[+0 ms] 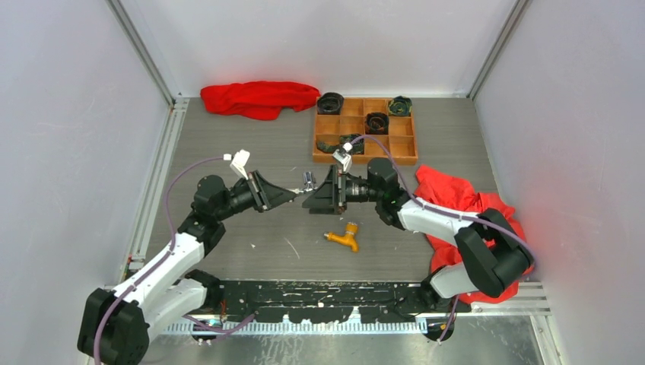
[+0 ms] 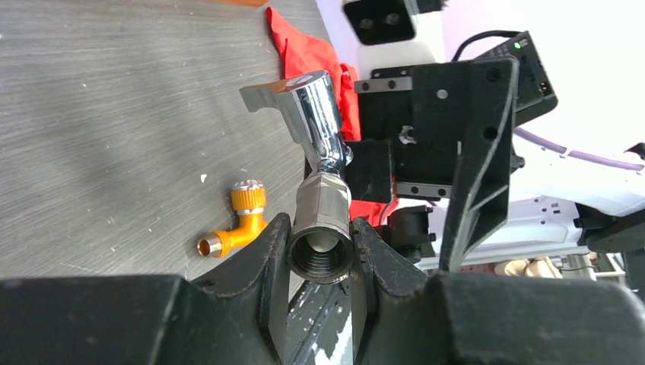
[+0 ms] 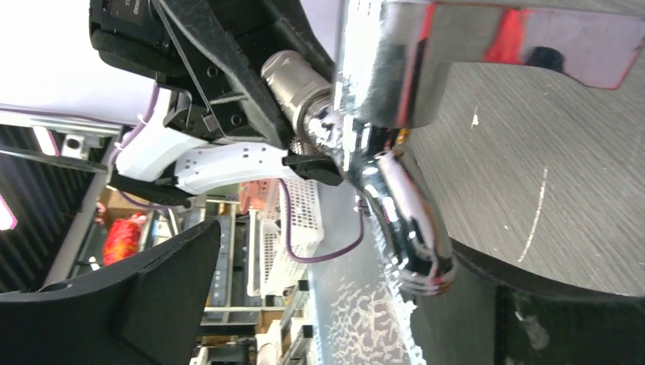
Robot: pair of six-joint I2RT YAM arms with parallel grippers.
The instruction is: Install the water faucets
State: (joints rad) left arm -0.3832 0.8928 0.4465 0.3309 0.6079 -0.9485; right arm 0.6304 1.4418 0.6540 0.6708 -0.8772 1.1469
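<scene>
I count two faucets. The silver faucet [image 2: 319, 137] is at mid-frame, its threaded end clamped in the left gripper [image 2: 320, 247]. The right gripper [image 1: 316, 196] is next to it, jaws wide apart. The orange faucet [image 1: 344, 238] lies alone on the table [image 1: 228, 137], below centre.

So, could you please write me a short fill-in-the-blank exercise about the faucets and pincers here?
1. The silver faucet is held by the ___.
2. The right pincer stands ___.
3. The orange faucet lies on the ___.
Missing: left pincer; open; table.
</scene>
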